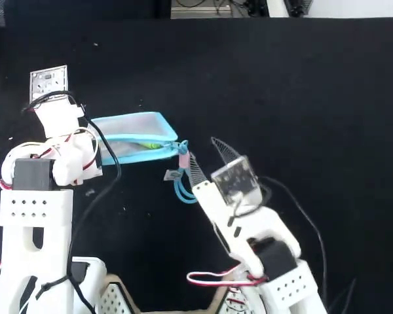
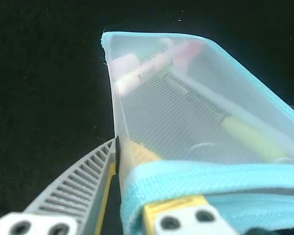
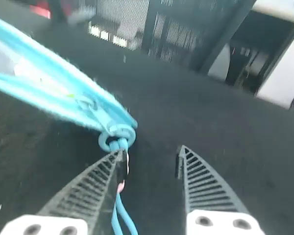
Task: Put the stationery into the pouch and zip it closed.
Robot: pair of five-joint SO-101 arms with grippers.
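While the left gripper (image 1: pixel 98 148) clamps the left end of the light blue mesh pouch (image 1: pixel 134 131), its jaws are closed on the pouch edge and hold it well above the black table (image 1: pixel 301 98), left of centre. The stationery (image 2: pixel 250 138), a yellow pen-shaped item and some pale ones, is visible through the mesh, so the loading step is judged complete. The zip slider (image 3: pixel 115 137) sits at the right end of the pouch, and the zip is still open. Full closure can be ruled out from these views.

The right gripper (image 3: pixel 151 154) stands partly open just right of the slider. One finger touches the blue pull cord (image 1: pixel 181 187) and nothing is held between the jaws.

Left to do, as judged:
- grip the pull cord and draw the slider left to close the zip
- release the pouch

No legible writing, label or brand mark can be made out on the pouch or its contents
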